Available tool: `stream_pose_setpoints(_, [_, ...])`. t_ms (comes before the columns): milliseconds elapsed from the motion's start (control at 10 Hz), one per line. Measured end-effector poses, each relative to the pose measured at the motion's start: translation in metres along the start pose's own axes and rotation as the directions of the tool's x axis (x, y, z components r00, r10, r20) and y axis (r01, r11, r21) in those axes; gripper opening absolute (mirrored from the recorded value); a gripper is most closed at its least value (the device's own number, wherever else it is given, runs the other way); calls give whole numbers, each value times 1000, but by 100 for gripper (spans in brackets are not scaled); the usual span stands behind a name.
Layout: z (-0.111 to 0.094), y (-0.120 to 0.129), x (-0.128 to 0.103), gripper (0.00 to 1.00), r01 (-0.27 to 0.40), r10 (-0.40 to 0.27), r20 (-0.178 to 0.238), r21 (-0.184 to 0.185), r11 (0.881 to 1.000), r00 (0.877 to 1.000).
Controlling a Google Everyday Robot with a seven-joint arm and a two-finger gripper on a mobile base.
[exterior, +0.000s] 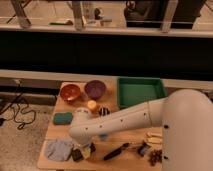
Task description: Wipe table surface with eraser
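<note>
My gripper (pixel 84 149) is low over the front left of the wooden table (pixel 55 132), at the end of my white arm (pixel 130 120), which crosses the table from the right. A small dark block, which looks like the eraser (pixel 77 154), is right at the gripper and is partly hidden by it. I cannot tell whether the gripper is touching it. A grey cloth (pixel 59 149) lies just left of the gripper.
A teal sponge (pixel 63 118) lies at the left. An orange bowl (pixel 70 92), a purple bowl (pixel 94 89) and a green tray (pixel 141 91) stand at the back. A yellow ball (pixel 92 105), a black tool (pixel 117 151) and small dark items (pixel 154 157) lie nearby.
</note>
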Motion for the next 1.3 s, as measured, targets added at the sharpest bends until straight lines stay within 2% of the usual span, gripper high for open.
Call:
stream_pose_setpoints(300, [-2, 3, -1, 14, 8, -8, -3, 0, 1000, 1000])
stream_pose_setpoints(800, [-11, 33, 7, 14, 13, -13, -15, 10, 1000, 1000])
stream_pose_setpoints(1100, [-13, 36, 10, 14, 5, -5, -19, 12, 1000, 1000])
stream_pose_setpoints(1300, [-16, 31, 22, 14, -18, 18, -26, 14, 1000, 1000])
